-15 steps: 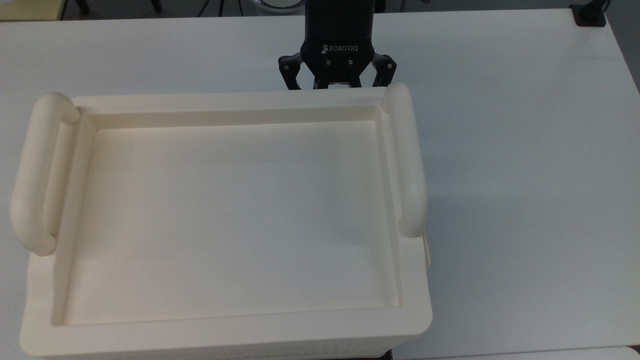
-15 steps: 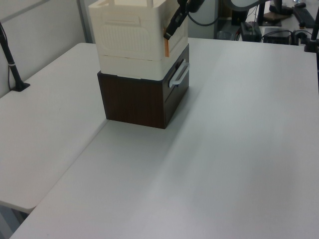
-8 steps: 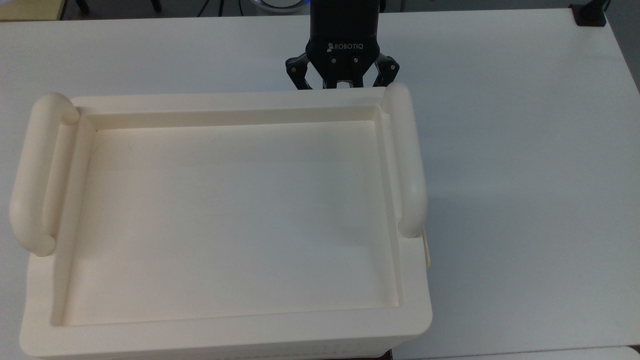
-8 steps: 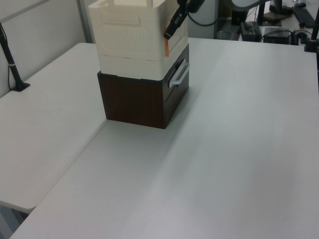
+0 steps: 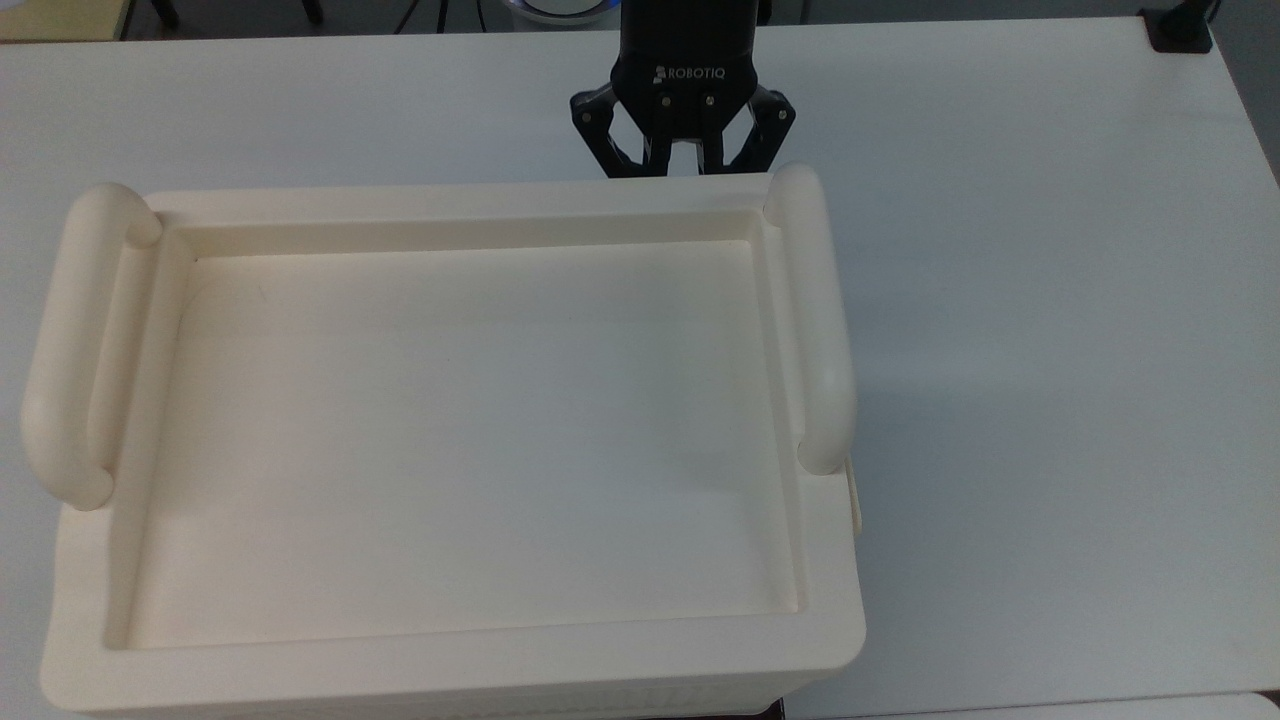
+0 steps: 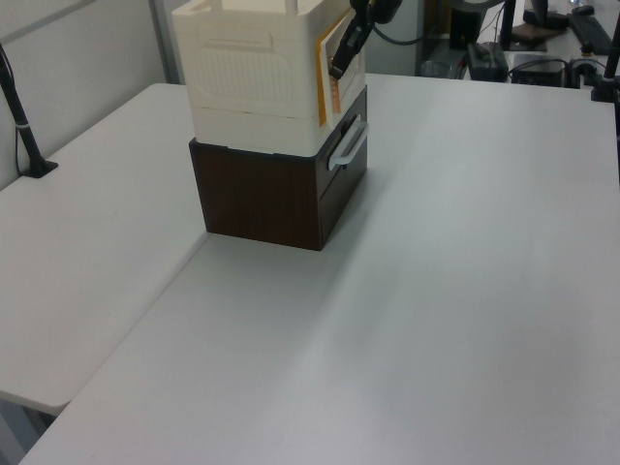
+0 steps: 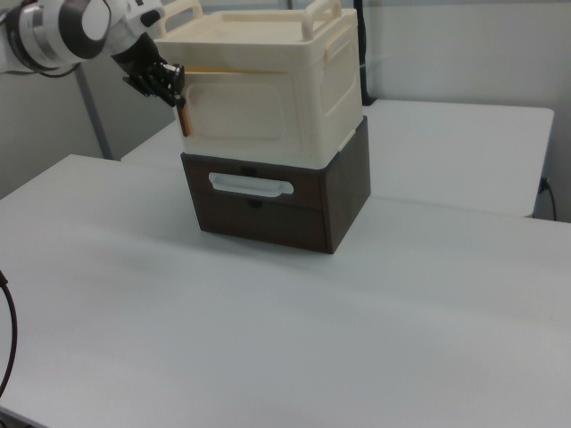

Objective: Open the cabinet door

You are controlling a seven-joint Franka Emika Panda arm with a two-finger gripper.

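Door now swung ajar since a second ago | pincer (image 6: 338, 68) closed on cabinet door (image 6: 330, 60) handle, pulling outward | cabinet (image 7: 268, 85) rests atop dark drawer unit (image 7: 277, 201) on worktop (image 6: 465, 291)

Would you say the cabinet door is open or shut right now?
Slightly open: the cabinet door angles off the cabinet, at the gripper.

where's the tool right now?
The tool is at the free edge of the cabinet door, at the right view's left side of the cream cabinet, above the dark brown drawer unit. In the top view it sits just beyond the cabinet's far edge.
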